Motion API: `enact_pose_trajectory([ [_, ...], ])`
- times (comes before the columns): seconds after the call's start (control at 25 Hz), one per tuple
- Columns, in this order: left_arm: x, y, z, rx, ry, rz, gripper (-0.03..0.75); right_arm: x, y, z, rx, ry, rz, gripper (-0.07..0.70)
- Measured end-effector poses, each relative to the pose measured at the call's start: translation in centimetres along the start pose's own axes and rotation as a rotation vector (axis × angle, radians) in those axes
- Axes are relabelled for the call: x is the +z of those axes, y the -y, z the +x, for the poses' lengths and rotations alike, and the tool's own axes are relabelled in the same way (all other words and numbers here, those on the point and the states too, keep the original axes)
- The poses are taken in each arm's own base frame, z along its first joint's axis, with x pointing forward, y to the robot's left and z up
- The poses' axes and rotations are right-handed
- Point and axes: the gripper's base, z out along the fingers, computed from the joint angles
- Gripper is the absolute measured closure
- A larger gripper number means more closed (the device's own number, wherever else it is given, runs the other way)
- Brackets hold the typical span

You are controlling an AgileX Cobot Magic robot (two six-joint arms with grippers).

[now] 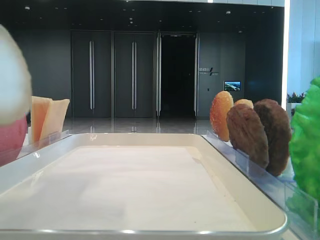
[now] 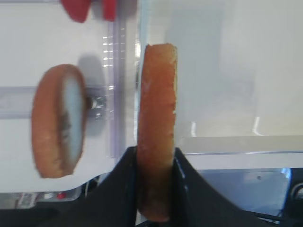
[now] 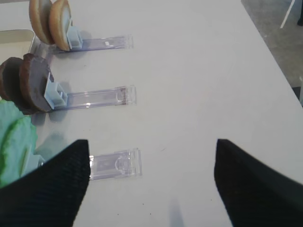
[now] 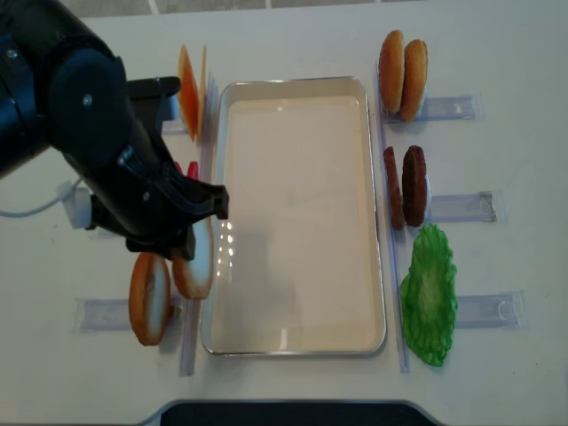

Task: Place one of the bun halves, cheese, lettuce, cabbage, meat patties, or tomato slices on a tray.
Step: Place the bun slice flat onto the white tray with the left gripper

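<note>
My left gripper (image 2: 155,153) is shut on a bun half (image 2: 156,118), gripping it edge-on and upright. From above, this bun half (image 4: 195,264) hangs beside the left rim of the cream tray (image 4: 293,82), under the black left arm (image 4: 191,232). A second bun half (image 4: 149,297) stands in its clear holder further left. My right gripper (image 3: 151,182) is open over bare table, nothing between its fingers. Cheese (image 4: 188,93), two meat patties (image 4: 404,186) and lettuce (image 4: 429,293) stand around the tray. A red tomato slice (image 2: 78,9) shows partly.
Two domed buns (image 4: 401,62) stand at the far right of the tray. Clear plastic holders (image 3: 113,165) lie along the table on both sides. The tray's silvery rim (image 1: 150,232) is raised. A dark robot base (image 4: 293,413) sits at the near edge.
</note>
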Motion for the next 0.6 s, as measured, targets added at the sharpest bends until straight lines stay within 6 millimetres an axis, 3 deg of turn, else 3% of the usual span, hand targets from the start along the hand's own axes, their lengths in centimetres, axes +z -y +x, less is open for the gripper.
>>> enact_pose_trajectory([
  [0.24,1.1,1.6,0.1,0.016,0.036,0.206,0.589,0.0,0.0,0.0,0.000,0.000,0.000,0.087],
  [0.6,3.5,0.5,-0.4,-0.049,0.037,0.432,0.589,0.0,0.0,0.0,0.000,0.000,0.000,0.087],
])
